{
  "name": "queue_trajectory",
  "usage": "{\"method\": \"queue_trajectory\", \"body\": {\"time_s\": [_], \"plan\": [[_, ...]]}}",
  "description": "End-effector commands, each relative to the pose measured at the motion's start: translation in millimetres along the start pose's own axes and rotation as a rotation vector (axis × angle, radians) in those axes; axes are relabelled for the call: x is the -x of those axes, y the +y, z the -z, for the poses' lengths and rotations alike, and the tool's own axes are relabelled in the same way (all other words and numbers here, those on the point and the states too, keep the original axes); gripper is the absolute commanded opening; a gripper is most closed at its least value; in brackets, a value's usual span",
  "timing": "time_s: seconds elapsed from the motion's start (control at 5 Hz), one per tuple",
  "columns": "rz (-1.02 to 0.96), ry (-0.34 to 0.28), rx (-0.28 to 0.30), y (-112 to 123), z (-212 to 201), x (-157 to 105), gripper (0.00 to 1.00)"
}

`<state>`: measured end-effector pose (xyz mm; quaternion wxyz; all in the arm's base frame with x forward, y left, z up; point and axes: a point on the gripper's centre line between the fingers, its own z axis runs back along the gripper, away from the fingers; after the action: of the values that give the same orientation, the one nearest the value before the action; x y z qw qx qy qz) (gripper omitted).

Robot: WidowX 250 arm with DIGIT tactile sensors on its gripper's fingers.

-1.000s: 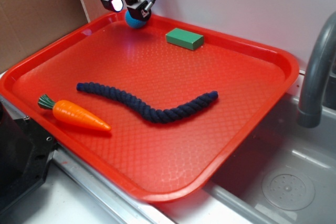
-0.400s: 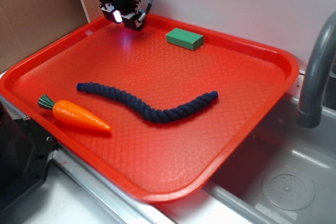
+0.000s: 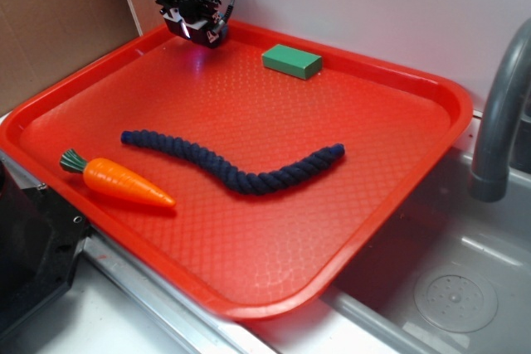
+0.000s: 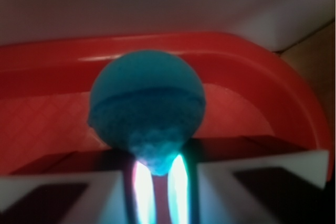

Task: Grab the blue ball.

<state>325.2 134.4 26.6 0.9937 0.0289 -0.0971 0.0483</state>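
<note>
A red tray (image 3: 398, 163) carries a green block (image 3: 291, 60) near twelve o'clock, a dark blue rope (image 3: 236, 165) across the middle, a toy carrot (image 3: 120, 181) around eight o'clock, and apparently a blue ball (image 4: 146, 103) toward eleven.

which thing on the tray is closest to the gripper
The blue ball, right in front of the gripper at the tray's far corner; the green block, rope and carrot lie farther off.

Blue ball (image 4: 146, 109), round, teal, fuzzy lower half, near the tray's far corner rim
</note>
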Motion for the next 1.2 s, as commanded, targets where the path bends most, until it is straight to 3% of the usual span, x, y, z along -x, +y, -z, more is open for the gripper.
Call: {"method": "queue_trajectory", "body": {"time_s": [0.0,0.6,0.8,1.0], "plan": [[0.015,-0.071,-0.023,0,-23,-12,0.00],[0.049,-0.080,-0.015,-9,-39,-5,0.00],[0.081,-0.062,-0.017,-24,-82,17,0.00],[0.098,-0.051,0.019,-42,-140,42,0.00]]}}
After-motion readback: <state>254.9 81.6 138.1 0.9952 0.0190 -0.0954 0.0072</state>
